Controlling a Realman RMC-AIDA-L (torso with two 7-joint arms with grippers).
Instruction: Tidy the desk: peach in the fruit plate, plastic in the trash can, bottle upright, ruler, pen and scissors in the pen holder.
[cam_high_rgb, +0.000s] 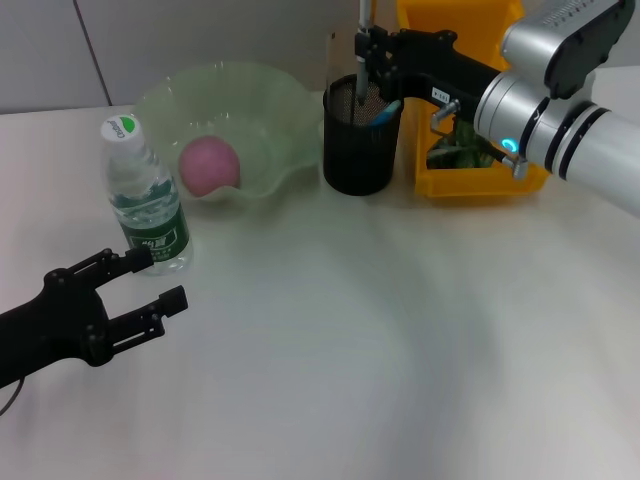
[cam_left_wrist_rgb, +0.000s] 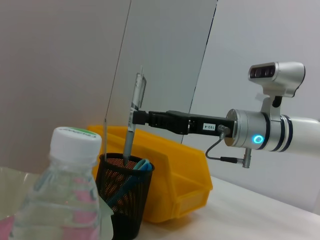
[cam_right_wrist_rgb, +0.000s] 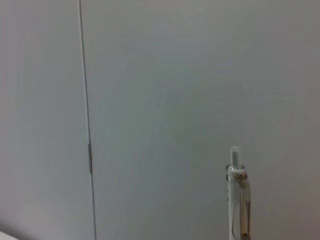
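My right gripper (cam_high_rgb: 368, 48) is shut on the pen (cam_high_rgb: 364, 25), holding it upright with its lower end inside the black mesh pen holder (cam_high_rgb: 357, 150). The left wrist view shows the same grip, with the pen (cam_left_wrist_rgb: 134, 112) over the pen holder (cam_left_wrist_rgb: 125, 200). Light blue scissors (cam_high_rgb: 386, 112) and the thin clear ruler (cam_high_rgb: 332, 62) stand in the holder. The peach (cam_high_rgb: 208, 166) lies in the green fruit plate (cam_high_rgb: 262, 82). The bottle (cam_high_rgb: 146, 198) stands upright on the desk (cam_high_rgb: 400, 330). Crumpled plastic (cam_high_rgb: 458, 150) lies in the yellow trash can (cam_high_rgb: 470, 185). My left gripper (cam_high_rgb: 150, 280) hangs open just in front of the bottle.
The pen holder stands between the fruit plate and the trash can along the back of the desk. A grey panelled wall rises close behind them. My right arm (cam_high_rgb: 560, 110) reaches across above the trash can.
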